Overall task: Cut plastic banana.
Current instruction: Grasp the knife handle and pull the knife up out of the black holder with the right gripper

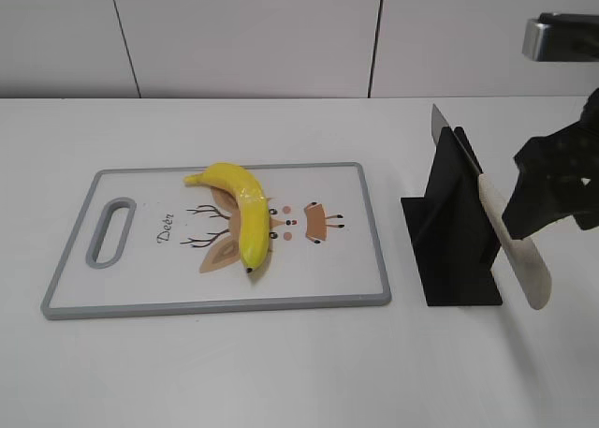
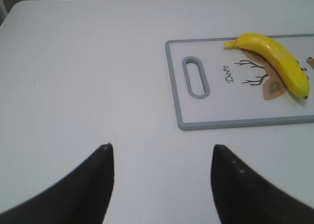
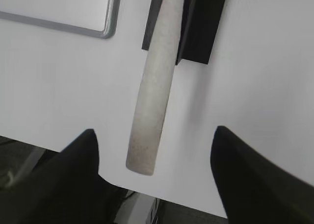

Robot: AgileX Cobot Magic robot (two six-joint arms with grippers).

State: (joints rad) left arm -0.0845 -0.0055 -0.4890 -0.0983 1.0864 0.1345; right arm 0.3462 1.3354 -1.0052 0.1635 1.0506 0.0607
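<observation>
Banana spot: the plastic banana lies on the cutting board, on top of the printed deer picture, about at the board's middle, well apart from both grippers.

Banana heading: its long axis runs on a slant across the board, stubby stem toward the far-left side, dark tip toward the near edge; the curve bulges toward the right of the exterior view.

Exterior only: this view alone gives the whole layout, with the board on the left, the black knife stand on the right of it, a knife resting in it with the grey blade poking up behind and the pale handle slanting down toward the front, and the right gripper right up against that handle.

Left wrist only: here the left gripper hovers over bare white table, its fingers spread wide with nothing between them; the board's slotted handle and the banana sit off to the upper right.

Right wrist only: this one looks straight down the pale handle, which sits between the two wide-apart fingers without touching either; jaws open, gripping nothing.

Board corner: just a grey-rimmed corner shows in the right wrist view, top left.
</observation>
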